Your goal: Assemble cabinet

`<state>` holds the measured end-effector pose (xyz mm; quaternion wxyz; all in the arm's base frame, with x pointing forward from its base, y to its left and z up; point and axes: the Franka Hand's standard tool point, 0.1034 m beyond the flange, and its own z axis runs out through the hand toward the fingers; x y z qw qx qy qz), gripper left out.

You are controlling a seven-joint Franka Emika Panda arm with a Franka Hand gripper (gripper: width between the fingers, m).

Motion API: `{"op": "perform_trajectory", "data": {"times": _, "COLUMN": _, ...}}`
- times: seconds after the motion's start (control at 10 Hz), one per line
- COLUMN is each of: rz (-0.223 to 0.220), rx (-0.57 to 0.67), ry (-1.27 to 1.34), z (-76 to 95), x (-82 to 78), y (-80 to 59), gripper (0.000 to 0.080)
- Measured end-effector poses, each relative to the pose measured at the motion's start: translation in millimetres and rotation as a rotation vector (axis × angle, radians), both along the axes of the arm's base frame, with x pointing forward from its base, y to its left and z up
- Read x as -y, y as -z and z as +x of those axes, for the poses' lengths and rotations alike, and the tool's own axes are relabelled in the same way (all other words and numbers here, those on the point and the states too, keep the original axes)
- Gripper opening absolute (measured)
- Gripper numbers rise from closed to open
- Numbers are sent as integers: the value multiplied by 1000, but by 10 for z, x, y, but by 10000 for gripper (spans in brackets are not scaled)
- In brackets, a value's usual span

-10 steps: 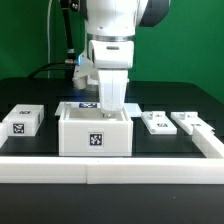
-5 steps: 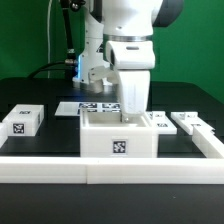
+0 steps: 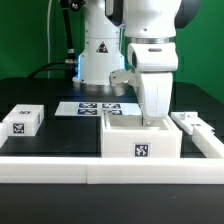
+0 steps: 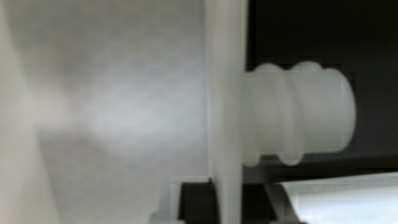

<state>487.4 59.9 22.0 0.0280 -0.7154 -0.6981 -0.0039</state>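
The cabinet (image 3: 140, 140) is a white hollow box with a marker tag on its front face. It stands on the black table, right of centre in the exterior view. My gripper (image 3: 155, 117) reaches down into its open top at the back right, and its fingertips are hidden behind the wall. It appears shut on the cabinet's wall. In the wrist view the wall (image 4: 226, 100) runs edge-on through the picture. A ribbed white knob (image 4: 306, 110) sticks out beside the wall. The fingers' dark pads show at the bottom, on both sides of the wall.
A small white tagged block (image 3: 20, 121) lies at the exterior view's left. The marker board (image 3: 88, 108) lies behind the cabinet. A white tagged part (image 3: 193, 122) lies at the right. A white rail (image 3: 60, 167) borders the table's front and right.
The arm and the cabinet have moved together toward the exterior view's right. The cabinet now covers one of the small parts on the right. More of the marker board shows.
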Motion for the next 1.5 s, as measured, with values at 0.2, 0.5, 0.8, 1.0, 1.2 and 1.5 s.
{"op": "perform_trajectory", "data": {"times": 0.2, "rz": 1, "rx": 0, "ry": 1, "z": 4, "x": -18, "y": 2, "gripper": 40}}
{"op": "perform_trajectory", "data": {"times": 0.5, "rz": 15, "rx": 17, "ry": -8, "z": 67, "x": -295, "y": 0, "gripper": 40}}
{"op": "perform_trajectory", "data": {"times": 0.8, "rz": 18, "rx": 18, "ry": 4, "z": 77, "x": -556, "y": 3, "gripper": 40}}
{"op": "perform_trajectory", "data": {"times": 1.0, "rz": 17, "rx": 10, "ry": 3, "z": 172, "x": -579, "y": 5, "gripper": 40}}
{"op": "perform_trajectory", "data": {"times": 1.2, "rz": 15, "rx": 4, "ry": 2, "z": 267, "x": -577, "y": 6, "gripper": 40}}
{"op": "perform_trajectory", "data": {"times": 1.5, "rz": 9, "rx": -5, "ry": 51, "z": 288, "x": -575, "y": 4, "gripper": 40}}
